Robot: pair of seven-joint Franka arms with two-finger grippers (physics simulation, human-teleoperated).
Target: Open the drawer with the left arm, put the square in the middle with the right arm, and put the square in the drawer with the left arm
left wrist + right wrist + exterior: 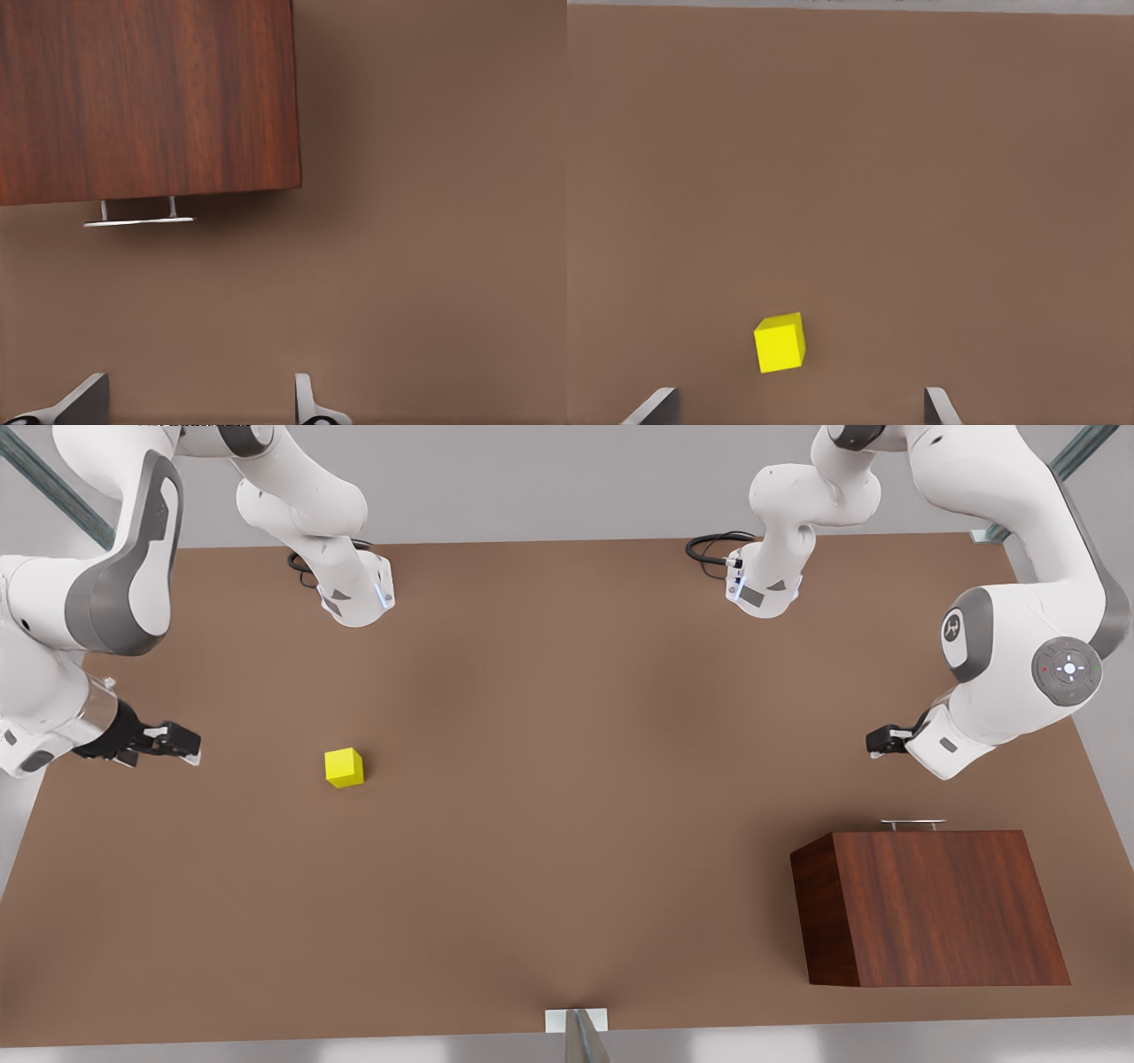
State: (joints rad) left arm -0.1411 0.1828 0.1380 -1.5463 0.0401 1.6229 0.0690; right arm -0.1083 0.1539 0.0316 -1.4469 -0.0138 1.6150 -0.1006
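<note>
The yellow square [344, 768] rests on the brown tabletop [567, 779] toward the front view's left. My right gripper [182, 744] hovers open to the left of it, well apart; in the right wrist view the square [780, 343] lies just ahead of the open right gripper [802, 398]. The wooden box [930, 903] stands at the front view's lower right, its drawer pushed in, with the silver handle [912, 825] on its far side. My left gripper [886, 740] hangs open beyond that handle [137, 220], not touching it; in the left wrist view the left gripper [199, 390] faces the box [146, 97].
Both arm bases [354, 593] [766, 589] stand at the table's far edge with black cables coiled beside them. A small metal bracket [576, 1020] sits at the near edge. Open tabletop stretches between the square and the box.
</note>
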